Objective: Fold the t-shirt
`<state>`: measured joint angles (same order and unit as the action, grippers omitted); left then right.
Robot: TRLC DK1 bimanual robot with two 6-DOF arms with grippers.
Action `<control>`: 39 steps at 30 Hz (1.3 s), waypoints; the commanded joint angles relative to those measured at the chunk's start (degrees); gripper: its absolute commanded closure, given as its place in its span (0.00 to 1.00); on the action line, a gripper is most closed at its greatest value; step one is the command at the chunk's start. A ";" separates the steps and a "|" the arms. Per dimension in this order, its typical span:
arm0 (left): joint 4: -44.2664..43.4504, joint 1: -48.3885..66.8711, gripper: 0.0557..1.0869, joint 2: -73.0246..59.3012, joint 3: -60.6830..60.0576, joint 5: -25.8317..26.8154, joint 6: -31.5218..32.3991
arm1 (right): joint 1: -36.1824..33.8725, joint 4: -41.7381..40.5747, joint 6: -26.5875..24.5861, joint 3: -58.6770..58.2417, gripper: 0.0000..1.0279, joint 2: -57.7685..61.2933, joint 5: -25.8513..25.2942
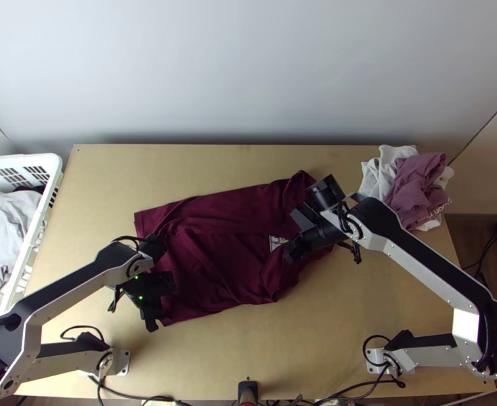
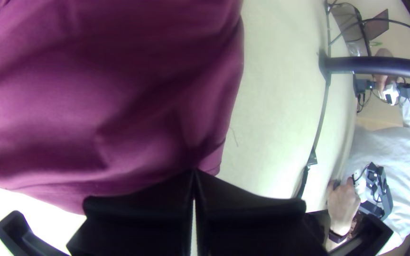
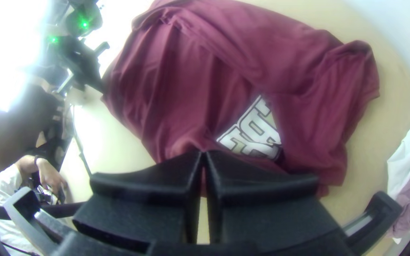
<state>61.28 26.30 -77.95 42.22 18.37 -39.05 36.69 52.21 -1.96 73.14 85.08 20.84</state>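
top view: maroon t-shirt (image 1: 214,264) lies rumpled on the wooden tabletop (image 1: 221,352); left end effector (image 1: 157,306), pressed together, at its near left corner; right end effector (image 1: 289,258), also pressed together, by its print.

T-shirt (image 1: 214,264) is maroon with white, dark-edged lettering (image 3: 257,132). Table (image 1: 99,203) is light tan, basket (image 1: 38,233) white. Piled clothes (image 1: 414,184) are mauve and off-white.
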 commanded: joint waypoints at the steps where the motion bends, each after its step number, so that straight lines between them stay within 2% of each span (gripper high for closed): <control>1: -0.19 -0.03 0.96 1.14 -0.29 0.17 0.29 | -0.83 0.00 -0.50 -0.02 0.97 0.18 -0.01; 4: 0.69 -1.87 0.96 2.81 2.70 1.05 0.99 | -1.27 0.00 -0.59 0.33 0.97 0.18 -0.01; 11: 3.50 -13.21 0.96 5.97 12.28 11.07 1.43 | -3.11 -0.09 -0.33 3.32 0.97 0.35 -0.01; 23: 0.95 -23.76 0.96 7.90 17.64 18.54 5.91 | -8.39 0.00 -1.21 10.88 0.97 3.60 -0.01; 30: -10.74 -32.46 0.96 7.73 16.41 28.56 12.42 | -10.67 -0.44 -1.21 13.87 0.97 6.06 0.08; 33: -17.59 -34.21 0.96 6.94 14.91 28.65 16.99 | -11.99 -1.32 -1.12 14.48 0.97 6.94 0.08; 36: -18.21 -35.80 0.96 4.65 15.70 28.74 18.13 | -14.27 -2.02 -1.03 16.50 0.97 8.70 0.17; 39: -18.56 -37.64 0.96 2.63 15.97 31.11 18.39 | -16.30 -2.81 -0.68 18.88 0.97 10.90 0.34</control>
<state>46.83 -6.76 -72.07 58.00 46.00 -23.77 24.23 50.83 -3.09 88.07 92.38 21.02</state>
